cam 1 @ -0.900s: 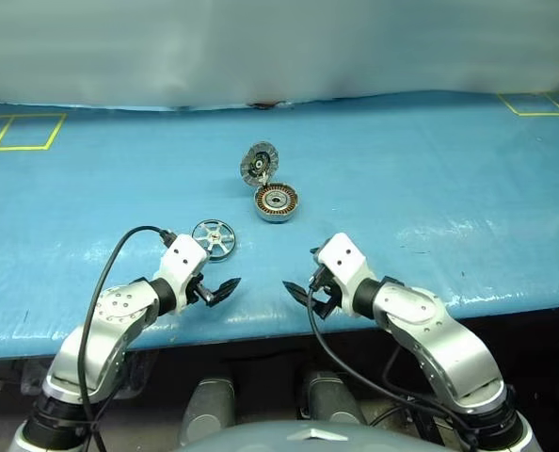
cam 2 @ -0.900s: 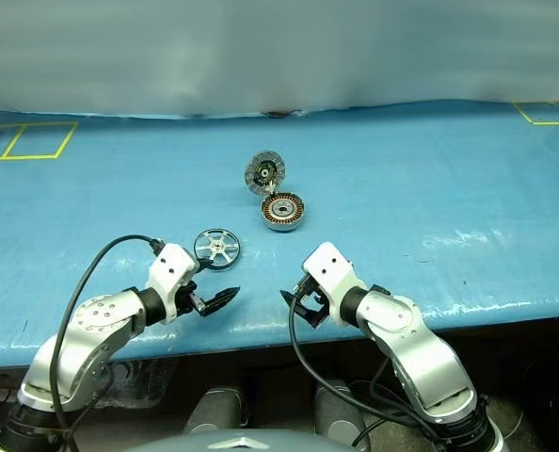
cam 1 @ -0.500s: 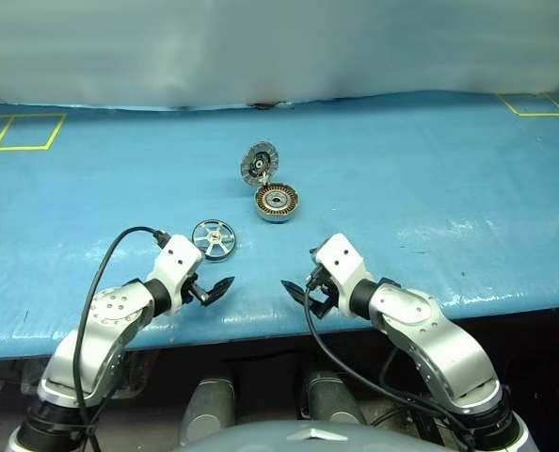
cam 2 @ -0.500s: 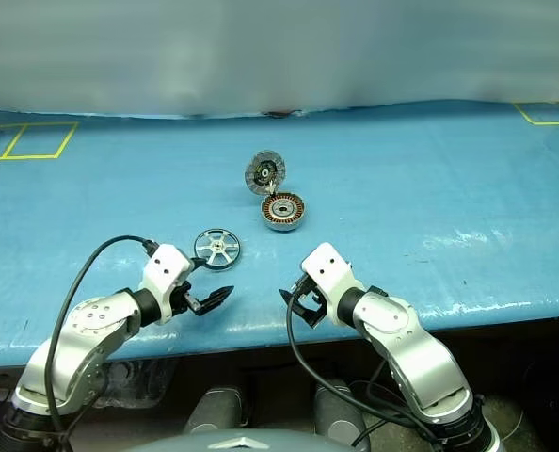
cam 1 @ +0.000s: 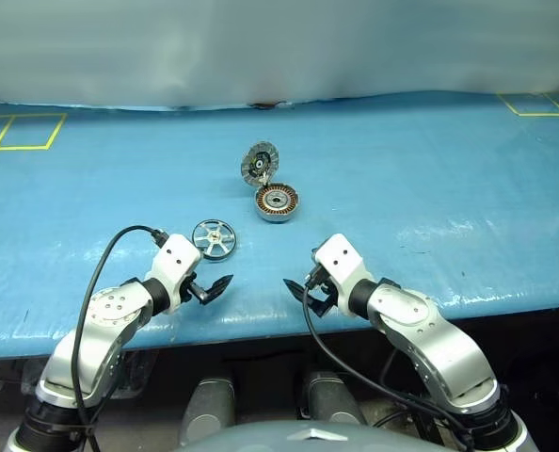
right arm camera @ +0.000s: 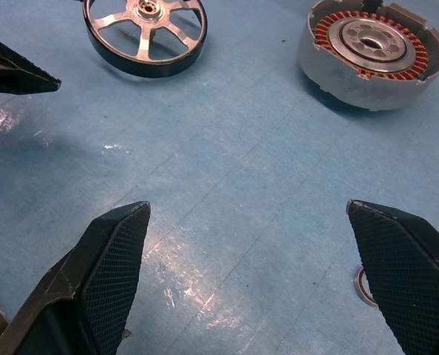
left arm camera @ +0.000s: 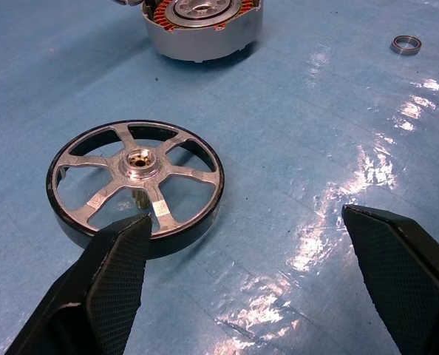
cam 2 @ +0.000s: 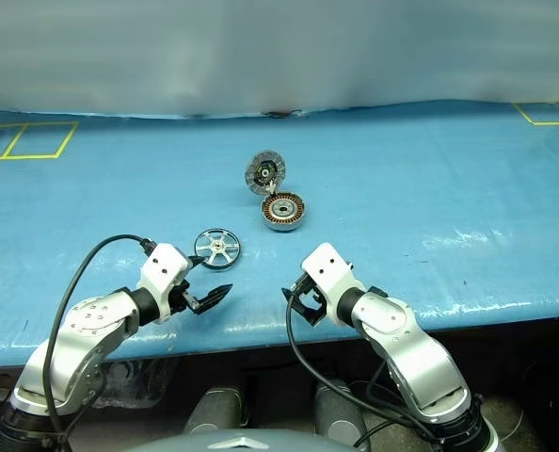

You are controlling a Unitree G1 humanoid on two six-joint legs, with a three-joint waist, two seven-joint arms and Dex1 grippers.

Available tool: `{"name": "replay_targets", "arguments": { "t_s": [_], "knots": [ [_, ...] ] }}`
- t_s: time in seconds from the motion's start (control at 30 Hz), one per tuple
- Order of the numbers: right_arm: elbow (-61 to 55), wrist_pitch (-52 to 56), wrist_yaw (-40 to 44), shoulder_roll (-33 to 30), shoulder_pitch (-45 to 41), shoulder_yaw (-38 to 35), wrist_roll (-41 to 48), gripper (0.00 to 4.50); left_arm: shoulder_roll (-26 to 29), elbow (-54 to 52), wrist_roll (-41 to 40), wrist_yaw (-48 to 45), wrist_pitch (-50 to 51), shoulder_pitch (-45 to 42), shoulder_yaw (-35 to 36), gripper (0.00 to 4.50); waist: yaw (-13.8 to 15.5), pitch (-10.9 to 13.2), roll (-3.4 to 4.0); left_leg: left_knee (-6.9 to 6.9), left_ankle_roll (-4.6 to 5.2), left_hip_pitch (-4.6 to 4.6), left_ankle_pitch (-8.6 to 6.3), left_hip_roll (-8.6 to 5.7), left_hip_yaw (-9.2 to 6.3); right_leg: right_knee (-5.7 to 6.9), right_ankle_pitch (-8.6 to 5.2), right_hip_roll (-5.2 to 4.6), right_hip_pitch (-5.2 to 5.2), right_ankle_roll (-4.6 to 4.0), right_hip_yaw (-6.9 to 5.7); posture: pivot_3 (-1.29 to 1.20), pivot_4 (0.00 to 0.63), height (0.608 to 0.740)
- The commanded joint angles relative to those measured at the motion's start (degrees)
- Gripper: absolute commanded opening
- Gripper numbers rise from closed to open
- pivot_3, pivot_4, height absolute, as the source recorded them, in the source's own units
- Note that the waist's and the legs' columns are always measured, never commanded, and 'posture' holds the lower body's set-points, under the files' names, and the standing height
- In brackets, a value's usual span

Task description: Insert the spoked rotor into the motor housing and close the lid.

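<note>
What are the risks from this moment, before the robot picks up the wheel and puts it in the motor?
1. The spoked rotor lies flat on the blue sheet; the open left gripper may slip off its thin rim or push it away.
2. The lid stands open on the edge of the motor housing; an arm might knock it.
3. A small loose ring lies near; it could be knocked away.
</note>
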Motion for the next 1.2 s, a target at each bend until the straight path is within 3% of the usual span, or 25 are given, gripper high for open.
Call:
{"name": "replay_targets", "arguments": {
  "t_s": [0.03, 0.27, 0.47, 0.63, 0.9, 1.07, 1.2],
  "knots": [
    [-1.2, -0.9, -0.6, 0.4, -0.9, -0.4, 0.0, 4.50, 0.3, -1.8, 0.3, 0.2, -0.9, -0.4, 0.6, 4.48, 0.0, 0.0, 0.00, 0.00, 0.00, 0.00, 0.00, 0.00, 0.00, 0.00, 0.00, 0.00, 0.00, 0.00, 0.00, 0.00, 0.150, 0.740],
    [-0.3, 0.1, -2.8, 1.6, -3.1, -0.2, -1.0, 4.50, -0.1, -2.0, 0.1, 0.7, -0.6, -0.6, 0.5, 4.48, 0.0, 0.0, 0.00, 0.00, 0.00, 0.00, 0.00, 0.00, 0.00, 0.00, 0.00, 0.00, 0.00, 0.00, 0.00, 0.00, 0.150, 0.740],
    [5.8, 4.5, -1.6, 2.3, -15.6, 2.0, -1.7, 4.50, -0.6, -1.6, 0.1, 1.2, -0.5, -1.5, -0.4, 4.48, -0.2, 0.0, 0.00, 0.11, 0.00, 0.03, 0.00, 0.01, 0.01, 0.09, 0.02, 0.02, 0.01, 0.02, 0.01, 0.00, 0.150, 0.740],
    [17.3, 1.3, 7.2, -1.4, -29.8, 9.6, -3.4, 4.50, -1.8, -1.9, 0.3, 1.5, -1.1, -1.9, -1.6, 4.48, -0.3, 0.0, 0.01, 0.09, 0.01, 0.02, 0.00, -0.01, 0.03, 0.09, 0.03, 0.02, 0.01, 0.01, 0.01, 0.00, 0.150, 0.740],
    [35.2, -13.1, 26.1, -6.8, -44.9, 25.3, -11.1, 4.50, -4.1, -3.3, 0.4, 2.9, -1.3, -0.3, -4.2, 4.48, -0.4, 0.0, 0.03, -0.01, 0.01, 0.01, 0.00, -0.03, 0.01, 0.05, 0.07, 0.02, -0.01, -0.03, 0.00, 0.00, 0.150, 0.740],
    [46.5, -21.7, 32.9, -5.2, -51.5, 30.4, -17.7, 4.50, -4.9, -3.7, 0.7, 3.6, -1.6, 0.4, -5.6, 4.48, -0.7, 0.0, 0.05, 0.02, 0.01, 0.09, 0.00, 0.00, 0.01, 0.11, 0.07, 0.05, 0.02, -0.03, 0.00, 0.00, 0.150, 0.740],
    [54.1, -26.4, 35.0, -2.5, -54.6, 30.4, -21.2, 4.50, -5.4, -4.0, 0.7, 4.4, -2.1, 1.1, -5.8, 4.48, -0.7, 0.0, 0.06, 0.03, 0.01, 0.12, 0.01, 0.02, 0.01, 0.17, 0.08, 0.08, 0.02, -0.06, 0.00, 0.00, 0.150, 0.740]
  ]
}}
